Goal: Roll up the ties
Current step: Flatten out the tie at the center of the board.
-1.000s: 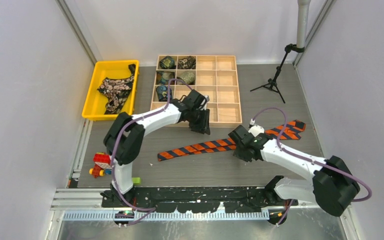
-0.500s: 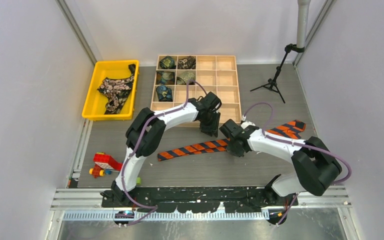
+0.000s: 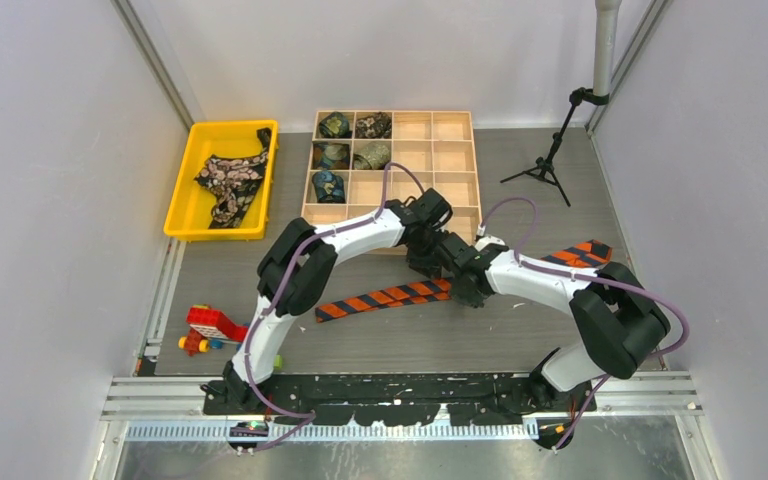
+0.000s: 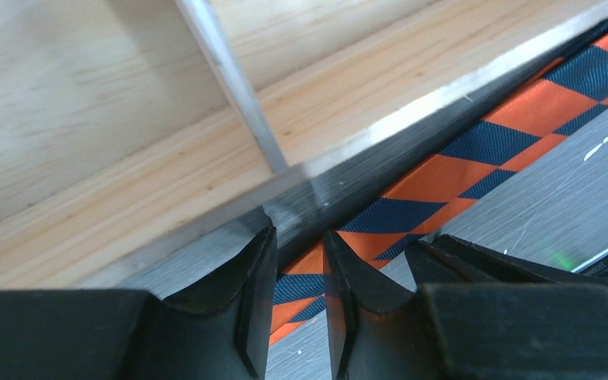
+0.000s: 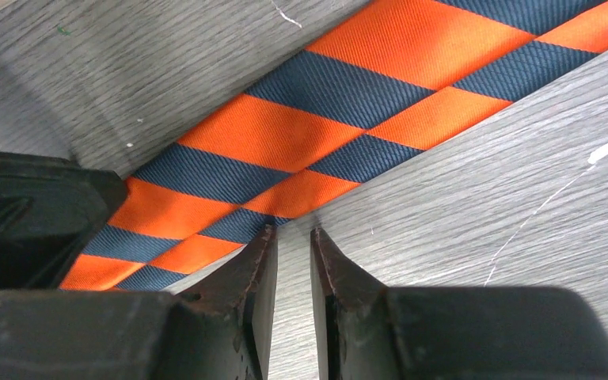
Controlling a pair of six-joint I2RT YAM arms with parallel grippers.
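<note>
Ribbed orange-navy tie (image 5: 285,150) flat on woodgrain table (image 5: 483,198); left claw (image 4: 299,261), right claw (image 5: 293,253) slightly parted, empty.

A yellow bin (image 3: 222,127) is sitting at the far left of the grey wood-grain table (image 3: 520,335), just beside a wooden tray (image 3: 449,160) divided into square compartments. A small black tripod (image 3: 543,167) is standing to the tray's right, its arm seemingly reaching up to a white pole (image 3: 606,40). Red and yellow toy blocks (image 3: 203,327) are lying at the near left edge, with a small green piece (image 3: 274,361) lying apart from them.
</note>
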